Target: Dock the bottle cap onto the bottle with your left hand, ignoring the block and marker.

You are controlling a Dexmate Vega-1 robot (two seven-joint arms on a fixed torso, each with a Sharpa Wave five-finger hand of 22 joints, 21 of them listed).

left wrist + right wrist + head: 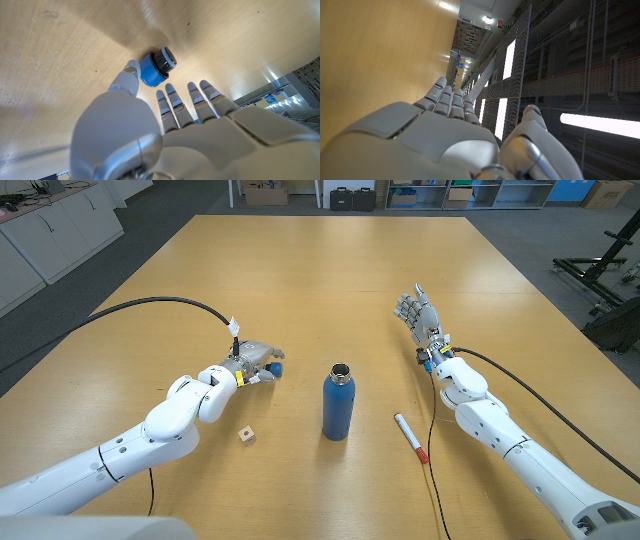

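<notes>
We saw the left hand [252, 362] open, its thumb tip touching the small blue bottle cap [156, 68] left of the upright blue metal bottle [338, 403]; the right hand [421, 315] stood open, holding nothing.

Cap [274, 366] left of bottle [338, 404]

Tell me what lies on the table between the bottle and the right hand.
In the head view, the marker lies between the bottle and the right arm, nearer than the right hand; bare wood otherwise.
</notes>
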